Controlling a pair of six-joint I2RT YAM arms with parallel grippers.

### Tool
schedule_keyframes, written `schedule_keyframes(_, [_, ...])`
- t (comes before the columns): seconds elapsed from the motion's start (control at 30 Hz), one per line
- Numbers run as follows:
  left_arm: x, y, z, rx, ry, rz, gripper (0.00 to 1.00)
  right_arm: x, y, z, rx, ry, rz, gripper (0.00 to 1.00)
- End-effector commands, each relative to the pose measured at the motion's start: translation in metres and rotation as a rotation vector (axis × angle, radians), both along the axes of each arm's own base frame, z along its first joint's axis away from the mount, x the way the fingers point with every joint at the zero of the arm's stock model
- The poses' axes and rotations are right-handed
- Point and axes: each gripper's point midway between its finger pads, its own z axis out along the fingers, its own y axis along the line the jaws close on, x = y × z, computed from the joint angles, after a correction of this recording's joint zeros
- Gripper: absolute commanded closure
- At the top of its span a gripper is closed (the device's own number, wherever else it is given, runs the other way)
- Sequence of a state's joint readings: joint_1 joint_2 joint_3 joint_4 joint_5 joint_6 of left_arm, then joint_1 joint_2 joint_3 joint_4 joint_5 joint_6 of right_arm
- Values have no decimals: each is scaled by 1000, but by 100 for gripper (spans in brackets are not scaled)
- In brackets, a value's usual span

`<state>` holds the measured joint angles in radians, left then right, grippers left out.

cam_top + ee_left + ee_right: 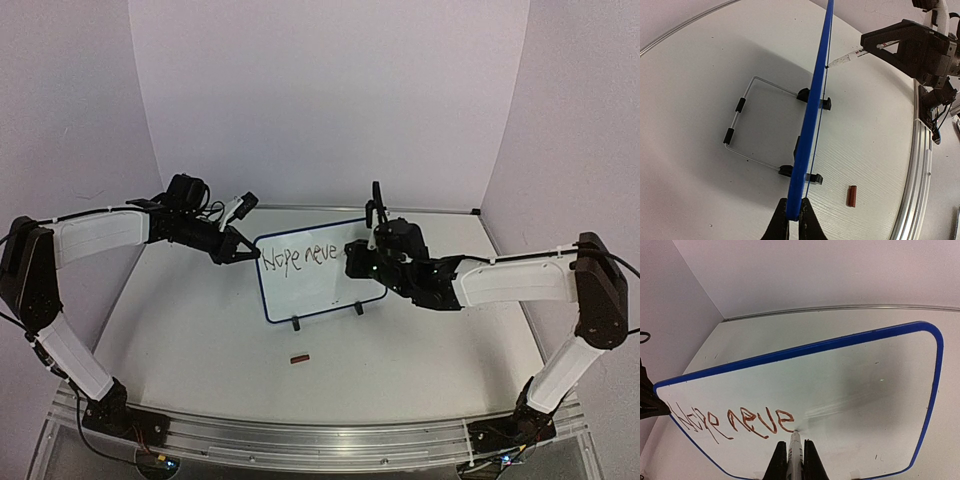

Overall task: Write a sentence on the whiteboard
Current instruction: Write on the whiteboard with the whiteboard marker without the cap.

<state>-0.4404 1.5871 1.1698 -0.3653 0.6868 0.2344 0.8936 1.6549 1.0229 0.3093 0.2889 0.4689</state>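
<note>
The whiteboard [325, 290] stands upright on two black feet at mid table, blue-framed. My left gripper [243, 252] is shut on its left edge; in the left wrist view [794, 212] the blue frame [812, 110] sits pinched between the jaws. My right gripper [358, 258] is shut on a white marker [795, 452], whose tip touches the board face just after the last letter. The sentence [735, 421] reads "Hope neve" in reddish-brown strokes along one line; it also shows in the top view [300, 258].
A small reddish-brown cap [299, 357] lies on the table in front of the board, also in the left wrist view [851, 196]. A wire stand [747, 127] props the board from behind. White walls enclose the back and sides.
</note>
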Motion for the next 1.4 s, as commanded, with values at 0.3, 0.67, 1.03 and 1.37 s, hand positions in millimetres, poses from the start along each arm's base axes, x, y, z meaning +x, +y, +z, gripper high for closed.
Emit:
schedule_keyframes(0.3, [7,4,-13,63,-29,17,100,-7,-26,36,33,-76,-56,100])
schedule_keyframes(0.67, [7,4,-14,63,-28,17,100,3,-7,56,64,-127,-19,100])
schedule_keyframes(1.03, [6,3,-13,62,-29,15,100,10,2,50,50,-121,-19,100])
schedule_keyframes(1.37, [7,3,-14,63,-29,15,100,11,-5,29,9,-80,-49,100])
